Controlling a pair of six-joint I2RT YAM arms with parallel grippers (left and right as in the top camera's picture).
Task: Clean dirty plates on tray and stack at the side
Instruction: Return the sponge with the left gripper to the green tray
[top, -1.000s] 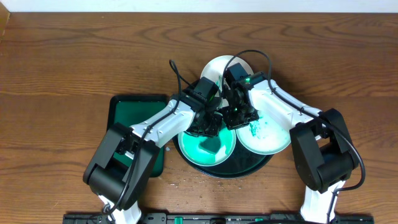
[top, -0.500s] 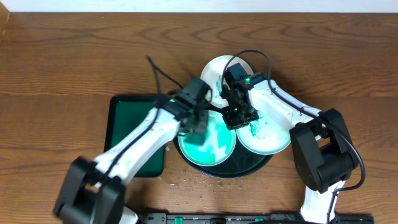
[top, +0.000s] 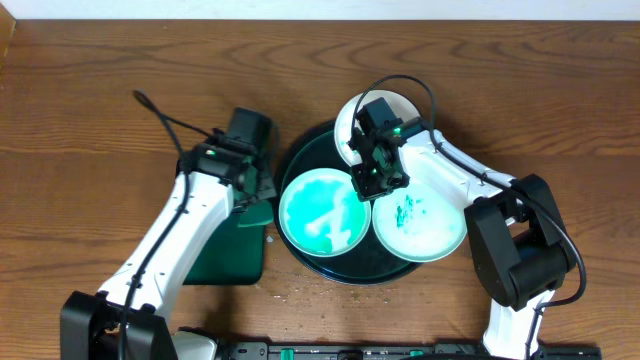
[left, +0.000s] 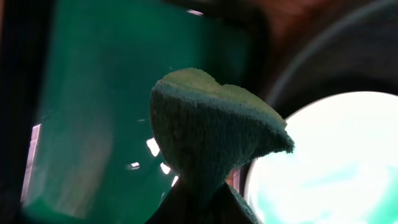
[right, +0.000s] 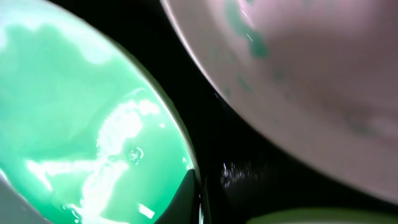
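**Wooden tabletop (top: 100, 90) with three plates (top: 320, 212) on the round tray (top: 345, 272)**

On the tray, the near-left plate is washed teal. The near-right plate (top: 420, 218) carries teal smears, and the far plate (top: 352, 112) lies partly under the right arm. The right hand (top: 367, 180) is clenched where the plates meet. Left of the tray, the left hand (top: 255, 188) grasps a green sponge (left: 211, 130) above the rectangular tray (top: 225, 255).

Teal-smeared white plates (top: 320, 212), black-green tray (top: 345, 277)

Dark brown wooden tabletop (top: 80, 90), grain running left to right, evenly lit; a pale strip (top: 500, 8) borders its far edge.
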